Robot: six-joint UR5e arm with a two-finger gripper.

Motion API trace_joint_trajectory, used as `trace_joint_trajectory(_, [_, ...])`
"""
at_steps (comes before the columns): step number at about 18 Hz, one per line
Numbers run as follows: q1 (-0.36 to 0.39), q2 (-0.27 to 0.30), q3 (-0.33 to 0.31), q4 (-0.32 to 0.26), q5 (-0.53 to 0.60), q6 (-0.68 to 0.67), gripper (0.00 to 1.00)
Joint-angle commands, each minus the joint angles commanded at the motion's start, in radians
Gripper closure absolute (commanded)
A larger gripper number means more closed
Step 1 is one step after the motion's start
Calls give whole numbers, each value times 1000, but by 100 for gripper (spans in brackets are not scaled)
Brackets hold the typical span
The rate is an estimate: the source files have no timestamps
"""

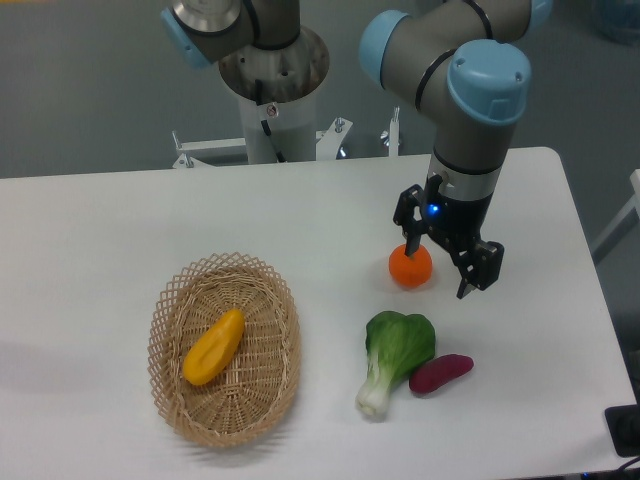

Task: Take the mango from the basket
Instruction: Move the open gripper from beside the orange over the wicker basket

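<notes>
The mango (214, 346) is a smooth yellow-orange fruit lying diagonally inside the oval wicker basket (168, 312) at the front left of the table. My gripper (437, 275) is open and empty, well to the right of the basket, hanging high above the table beside a round orange citrus (410, 266). Its left finger is higher than the citrus.
A green bok choy (397, 353) and a purple tuber (440, 373) lie at the front right, below the gripper. The robot base (272, 90) stands at the back edge. A dark object (625, 430) sits at the table's front right corner.
</notes>
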State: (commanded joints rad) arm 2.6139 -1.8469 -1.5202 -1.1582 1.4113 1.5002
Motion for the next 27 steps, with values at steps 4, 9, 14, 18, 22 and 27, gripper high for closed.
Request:
trace_joint_trajectory(4, [-5, 5, -12, 6, 0, -6, 0])
trace_joint_trajectory(9, [-41, 21, -17, 6, -2, -93, 0])
trace_joint_trajectory(14, [-98, 35, -31, 8, -2, -233, 0])
trace_joint_trajectory(18, [-159, 46, -48, 11, 0, -357, 0])
trace_joint_trajectory(22, [-196, 60, -77, 17, 0, -432, 0])
trace_joint_trajectory(27, [-287, 57, -181, 191, 6, -570, 0])
